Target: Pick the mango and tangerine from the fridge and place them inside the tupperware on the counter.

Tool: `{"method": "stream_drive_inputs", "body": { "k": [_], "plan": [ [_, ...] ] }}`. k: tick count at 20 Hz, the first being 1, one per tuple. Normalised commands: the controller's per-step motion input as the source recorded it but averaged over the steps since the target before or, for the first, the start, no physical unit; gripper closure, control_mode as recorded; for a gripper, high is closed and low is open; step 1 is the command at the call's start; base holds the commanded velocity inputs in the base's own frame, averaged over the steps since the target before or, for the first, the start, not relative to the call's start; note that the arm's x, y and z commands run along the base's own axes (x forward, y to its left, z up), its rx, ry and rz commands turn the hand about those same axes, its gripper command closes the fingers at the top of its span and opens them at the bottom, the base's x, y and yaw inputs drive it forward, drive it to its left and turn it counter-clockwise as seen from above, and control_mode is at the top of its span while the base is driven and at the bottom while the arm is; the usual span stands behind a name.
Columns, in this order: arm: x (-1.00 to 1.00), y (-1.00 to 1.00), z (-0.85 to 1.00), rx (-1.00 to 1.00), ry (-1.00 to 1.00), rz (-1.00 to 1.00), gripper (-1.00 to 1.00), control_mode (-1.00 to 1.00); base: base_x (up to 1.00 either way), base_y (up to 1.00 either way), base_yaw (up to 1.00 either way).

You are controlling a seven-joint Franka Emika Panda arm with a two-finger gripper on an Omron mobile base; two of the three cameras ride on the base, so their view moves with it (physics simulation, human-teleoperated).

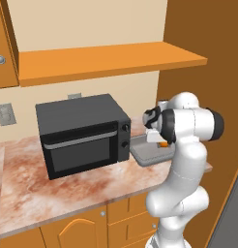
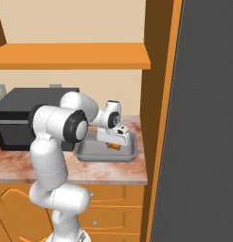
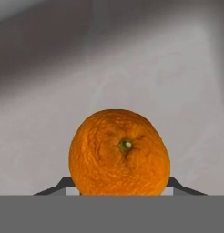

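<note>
Counter: the pinkish-brown marbled stone counter [image 1: 67, 189] is running left to right over orange wooden drawers and cabinets with small round silver knobs [image 1: 102, 213]
Room: an orange wooden shelf [image 1: 106, 60] is hanging on the cream wall above the counter; a tall dark grey fridge door [image 2: 203, 123] is filling the right side of the right base view
Microwave: a black box-shaped microwave oven [image 1: 82, 133] is sitting on the counter, left of the tray and just beside it
Tupperware: the shallow grey rectangular tupperware with raised rim [image 2: 130, 152] is lying at the right end of the counter, near the orange side wall
Arm: the white arm is rising from below the counter edge, bending at the elbow and reaching forward and down, with the hand over the tray
Gripper: the two-finger gripper [image 2: 114, 144] is pointing down into the tupperware, its dark fingertips [image 3: 57, 187] sitting on either side of the fruit and clasping it
Tangerine: the small bright orange round tangerine [image 3: 119, 154] is being held between the fingers, low inside the tupperware, its green stem end facing the hand camera; whether it is touching the grey floor I cannot tell
Writing: the microwave's two round knobs [image 1: 125, 135] are carrying no readable labels
</note>
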Motion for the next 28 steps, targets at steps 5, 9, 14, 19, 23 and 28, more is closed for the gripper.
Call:
{"method": "stream_drive_inputs", "body": {
  "k": [5, 9, 14, 19, 23, 28],
  "plan": [
    [0.13, 0.0, -0.27, 0.0, 0.0, 0.0, 1.0, -1.0, 0.0, 0.0, 0.0],
    [0.04, 0.0, -0.28, 0.0, 0.0, 0.0, -1.0, -1.0, 0.0, 0.0, 0.0],
    [-0.03, -0.01, -0.21, 0.0, -0.05, 0.0, -1.0, -1.0, 0.0, 0.0, 0.0],
    [-0.25, 0.0, -0.02, 0.0, -0.09, -0.03, -1.0, -1.0, 0.0, 0.0, 0.0],
    [-0.28, 0.0, 0.12, 0.0, 0.0, -0.12, -1.0, -1.0, 0.0, 0.0, 0.0],
    [-0.3, 0.0, 0.44, -0.06, -0.07, -0.12, -1.0, -1.0, 0.0, 0.0, 0.0]
  ]
}}
